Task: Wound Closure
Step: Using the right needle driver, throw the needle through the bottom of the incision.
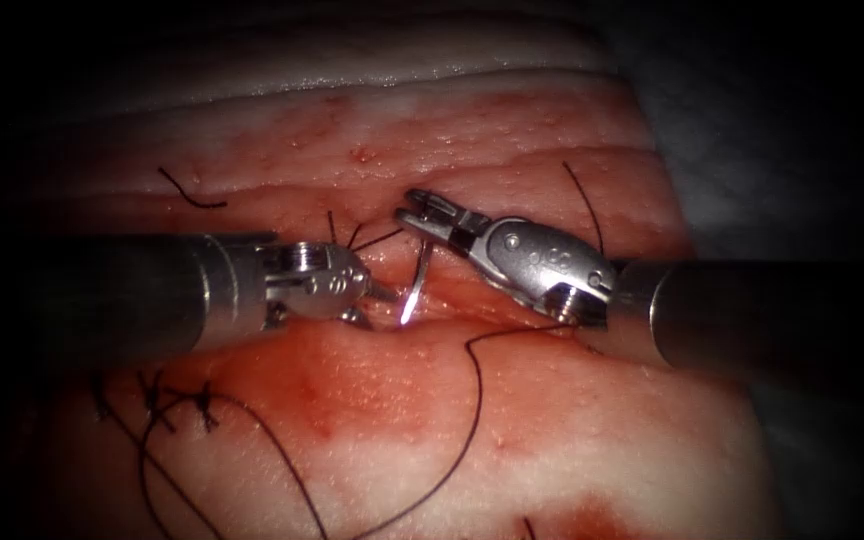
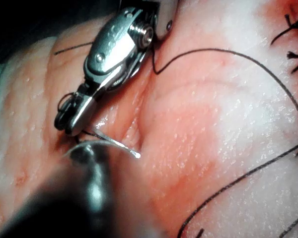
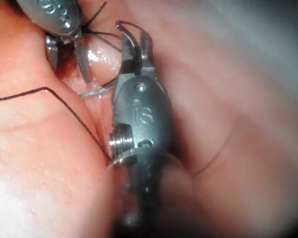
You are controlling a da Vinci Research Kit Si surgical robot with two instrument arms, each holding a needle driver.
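Polished metal on the right tool [image 1: 432,222] and glinting needle [image 1: 415,290]; wet, glossy tissue [image 1: 572,420]; matt dark thread [image 1: 457,460].

A surgical training lab, seen close over a practice bench: a slab of pork belly tissue [image 1: 552,430], pale fat layered with pink, lies under a tight pool of light with darkness all round. Two slim robotic shafts reach in from either side, each ending in a small steel pincer, left [image 1: 357,295] and right [image 1: 422,215], over the cut [image 1: 452,315]. Black thread [image 1: 457,440] loops across the tissue, and knotted stitches [image 1: 177,405] sit toward its lower left edge.
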